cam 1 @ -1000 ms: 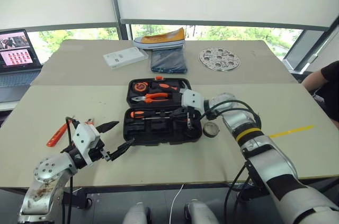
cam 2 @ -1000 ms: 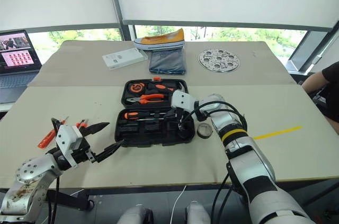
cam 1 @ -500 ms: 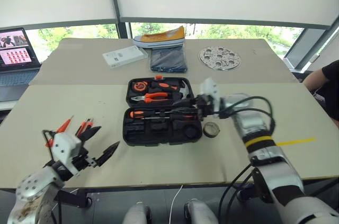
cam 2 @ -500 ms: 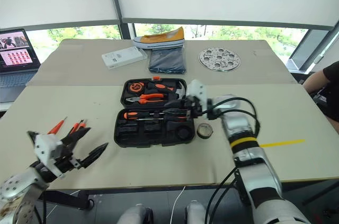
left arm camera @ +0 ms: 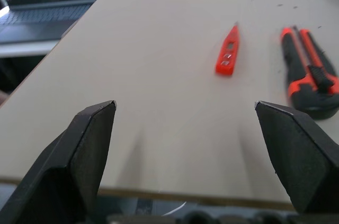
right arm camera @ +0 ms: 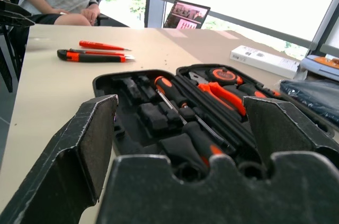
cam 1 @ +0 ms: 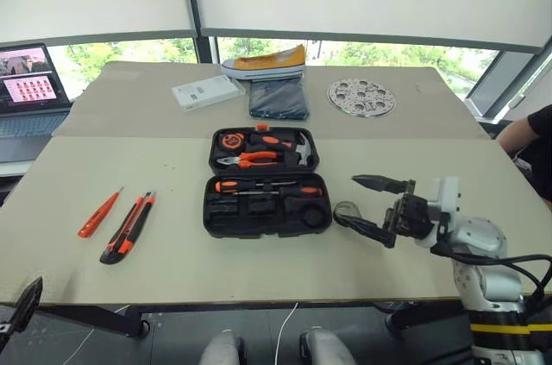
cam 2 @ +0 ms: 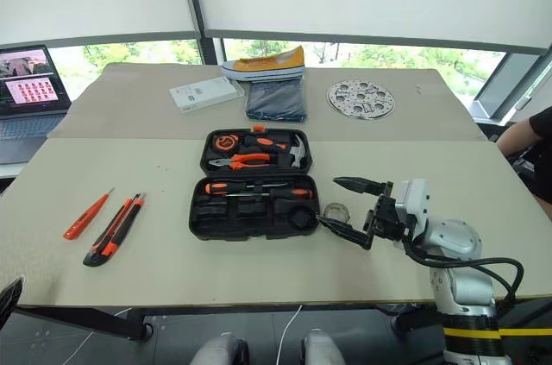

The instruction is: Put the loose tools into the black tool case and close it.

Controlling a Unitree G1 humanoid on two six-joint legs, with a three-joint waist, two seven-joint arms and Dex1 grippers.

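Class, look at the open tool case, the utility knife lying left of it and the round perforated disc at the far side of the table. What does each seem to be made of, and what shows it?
Tool case: probably matte black moulded plastic, given its shaped slots. Utility knife: orange and black body, likely plastic, perhaps rubbery grip. Perforated disc: looks like grey metal with a dull sheen.

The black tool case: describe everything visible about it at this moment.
The black tool case is a flat, plastic-looking clamshell with rounded corners, lying open on the table. Its far half holds orange-handled pliers, a hammer and a round tape measure. Its near half has moulded slots with two orange-black screwdrivers. The right end effector hovers open beside it, apart.
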